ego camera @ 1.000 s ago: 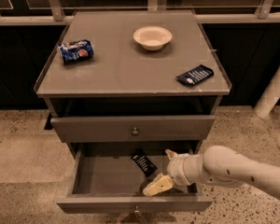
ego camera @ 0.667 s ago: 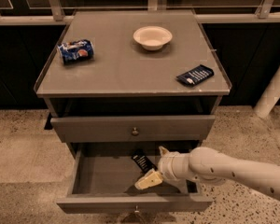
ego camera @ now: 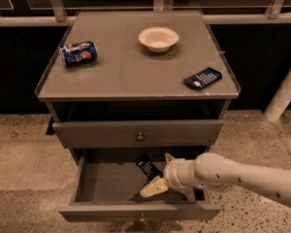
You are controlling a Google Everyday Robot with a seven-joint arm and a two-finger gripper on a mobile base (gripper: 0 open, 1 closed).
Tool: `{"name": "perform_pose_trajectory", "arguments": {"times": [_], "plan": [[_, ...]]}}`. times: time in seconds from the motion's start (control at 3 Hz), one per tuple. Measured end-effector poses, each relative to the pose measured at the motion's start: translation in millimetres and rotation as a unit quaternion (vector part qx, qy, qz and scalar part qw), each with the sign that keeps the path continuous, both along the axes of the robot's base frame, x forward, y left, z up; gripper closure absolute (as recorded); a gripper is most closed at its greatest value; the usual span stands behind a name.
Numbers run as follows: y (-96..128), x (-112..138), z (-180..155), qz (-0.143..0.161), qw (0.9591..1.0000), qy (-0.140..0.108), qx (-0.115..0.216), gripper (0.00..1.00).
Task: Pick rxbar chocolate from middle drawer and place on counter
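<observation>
The rxbar chocolate (ego camera: 147,168), a small black bar with white print, lies flat inside the open middle drawer (ego camera: 104,184), near its back middle. My gripper (ego camera: 160,173) reaches into the drawer from the right on a white arm. Its fingers stand apart: one cream fingertip (ego camera: 153,188) is just in front of the bar, the other (ego camera: 169,157) is behind and to its right. The gripper holds nothing. The counter (ego camera: 128,76) is the grey cabinet top above.
On the counter stand a white bowl (ego camera: 158,38) at the back, a blue can (ego camera: 78,53) on its side at the left and a dark blue packet (ego camera: 202,77) at the right. The upper drawer front (ego camera: 138,132) is closed. A white post (ego camera: 285,93) stands at the right.
My gripper has moved left inside the drawer, closer to the black bar. The bar and the things on the counter have not moved.
</observation>
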State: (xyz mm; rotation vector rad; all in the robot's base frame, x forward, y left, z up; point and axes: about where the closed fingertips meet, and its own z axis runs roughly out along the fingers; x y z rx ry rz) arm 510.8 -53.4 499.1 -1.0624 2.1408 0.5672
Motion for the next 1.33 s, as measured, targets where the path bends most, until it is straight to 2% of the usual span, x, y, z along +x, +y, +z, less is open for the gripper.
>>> {"name": "perform_pose_trajectory", "arguments": {"times": [0.33, 0.67, 1.0, 1.33], "plan": [[9, 19, -17, 0.004, 1.0000, -0.005, -0.002, 0.00], [17, 53, -46, -0.017, 0.9997, -0.014, -0.009, 0.00], [17, 54, -47, -0.018, 0.9997, -0.014, -0.010, 0.00], [17, 47, -60, -0.025, 0.9997, -0.001, -0.001, 0.00]]}}
